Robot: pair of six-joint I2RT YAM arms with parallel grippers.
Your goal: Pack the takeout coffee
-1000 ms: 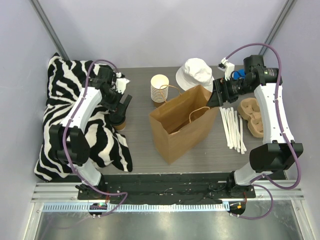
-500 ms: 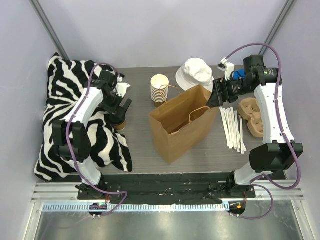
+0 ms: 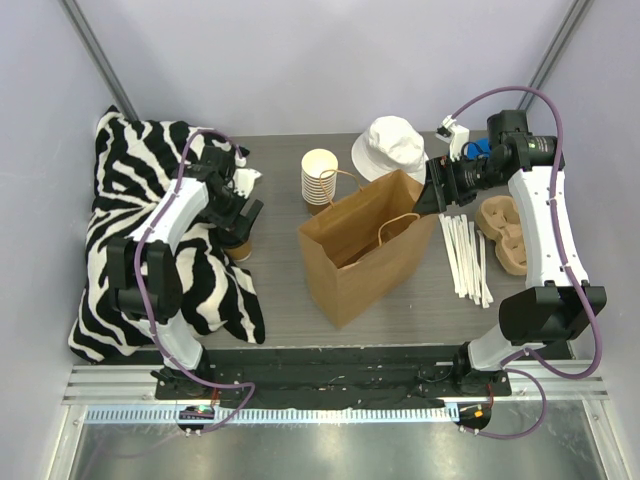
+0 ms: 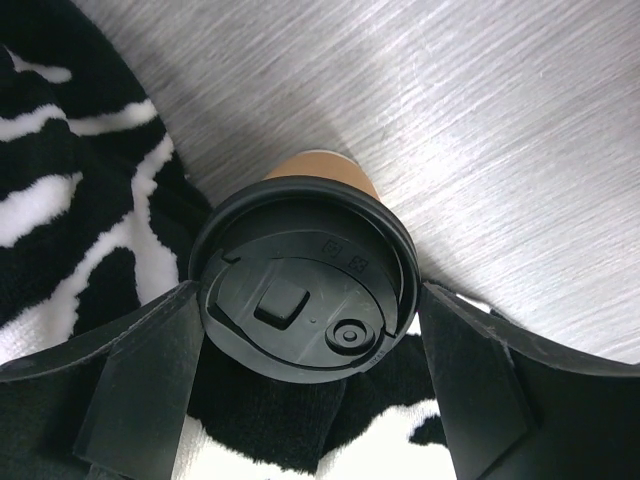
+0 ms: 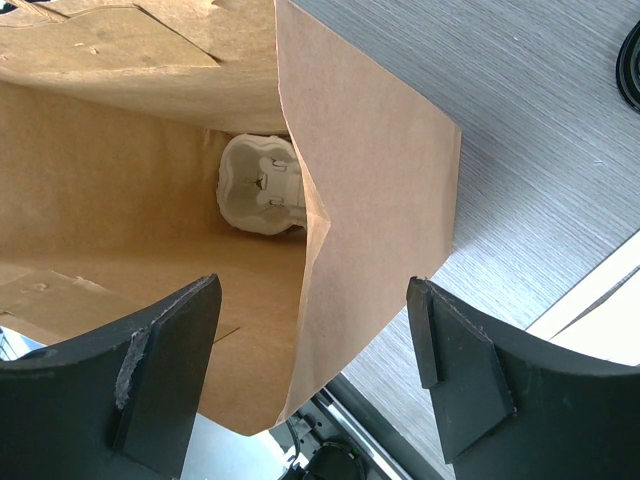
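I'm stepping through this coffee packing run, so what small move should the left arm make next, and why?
Probably close the left gripper on the takeout coffee, near its lid. Its fingers flank the upright cup closely, though a firm grip isn't evident, and the paper bag stands open to receive it.

Pale lilac walls (image 3: 300,60) enclose a grey brushed table (image 3: 420,310); an aluminium rail (image 3: 120,385) runs along its near edge.

The left arm (image 3: 175,215) reaches along the tabletop's (image 3: 280,300) left side, wrist bent down. The left end effector (image 4: 310,340) points down, fingers wide apart. The right arm (image 3: 545,215) arches over the right side. The right end effector (image 5: 315,350) faces inward, fingers wide apart, gripping nothing.
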